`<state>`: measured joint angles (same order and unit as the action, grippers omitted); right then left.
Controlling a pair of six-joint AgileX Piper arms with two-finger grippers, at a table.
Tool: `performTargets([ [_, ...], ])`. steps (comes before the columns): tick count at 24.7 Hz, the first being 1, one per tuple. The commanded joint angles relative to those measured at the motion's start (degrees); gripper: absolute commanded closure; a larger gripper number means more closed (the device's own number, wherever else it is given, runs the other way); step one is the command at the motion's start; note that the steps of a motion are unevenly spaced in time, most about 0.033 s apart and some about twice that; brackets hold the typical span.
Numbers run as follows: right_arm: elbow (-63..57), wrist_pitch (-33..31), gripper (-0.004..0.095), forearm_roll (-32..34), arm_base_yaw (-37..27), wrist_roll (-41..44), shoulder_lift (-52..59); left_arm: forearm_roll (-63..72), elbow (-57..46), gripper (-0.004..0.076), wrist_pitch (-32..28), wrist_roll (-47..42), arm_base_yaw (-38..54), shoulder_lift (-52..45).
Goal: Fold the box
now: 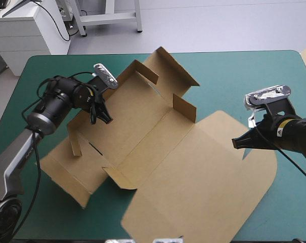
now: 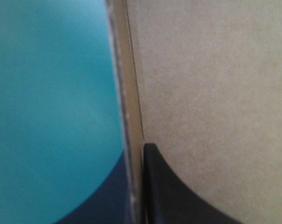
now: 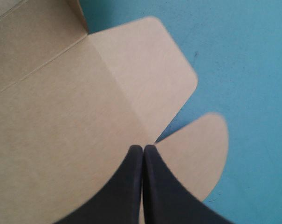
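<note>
The brown box [image 1: 168,167] lies spread across the middle of the table, its big lid flat toward the near right and several short walls and flaps raised at the far left. My left gripper [image 1: 103,117] is at the box's raised left wall. In the left wrist view the wall's edge [image 2: 131,93] runs between the black fingers [image 2: 178,196], so the left gripper [image 2: 140,154] is shut on it. My right gripper [image 1: 237,143] hovers over the lid's right edge. Its fingers meet in a pointed arch [image 3: 143,149] above the board [image 3: 61,116] and the lid's rounded tabs [image 3: 196,154].
Bare teal-green cover [image 1: 228,76] surrounds the box, widest along the far side and at the right [image 3: 243,56]. The lid's near corner reaches close to the table's front edge [image 1: 142,238]. The left arm's body [image 1: 51,109] stands over the table's left part.
</note>
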<state>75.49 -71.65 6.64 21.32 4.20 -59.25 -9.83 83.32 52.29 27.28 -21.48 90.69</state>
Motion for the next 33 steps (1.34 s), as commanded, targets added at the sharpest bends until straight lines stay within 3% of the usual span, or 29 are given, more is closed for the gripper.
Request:
performTargets([
  [1,1.34,0.32,0.0927,-0.12,-0.31,-0.26,0.86,-15.38,2.22,0.0731,-8.9,0.54,-5.61,-1.41],
  [7,1.24,0.32,0.0929,-1.38,-0.31,-0.26,0.86,-34.46,2.22,0.0731,-13.23,0.54,-13.47,2.33],
  [10,0.34,0.32,0.0929,-1.38,-0.31,-0.53,0.86,-35.96,2.22,0.0731,-12.33,-0.74,-16.96,3.76],
  [14,-1.03,0.32,0.0929,-1.77,-0.31,-0.53,0.86,-41.46,0.3,0.0732,-11.33,-12.8,-20.35,4.16],
  [16,-1.02,0.84,0.0929,-1.77,-0.31,0.23,0.86,-57.53,-3.35,0.0731,-9.34,-24.03,-24.03,3.23],
  [18,-1.02,1.27,0.0929,-1.77,-0.31,2.18,0.86,-66.36,-6.88,0.0731,-9.22,-29.33,-26.94,1.82],
  [28,-0.8,2.66,0.0929,-1.12,-0.31,2.33,0.12,-87.34,-23.08,0.0731,-4.16,-38.43,-35.65,-1.46],
  [33,4.02,5.4,0.0929,2.58,-0.31,-0.11,-8.09,-92.54,-24.81,0.0731,-3.43,-44.35,-35.68,-1.46],
])
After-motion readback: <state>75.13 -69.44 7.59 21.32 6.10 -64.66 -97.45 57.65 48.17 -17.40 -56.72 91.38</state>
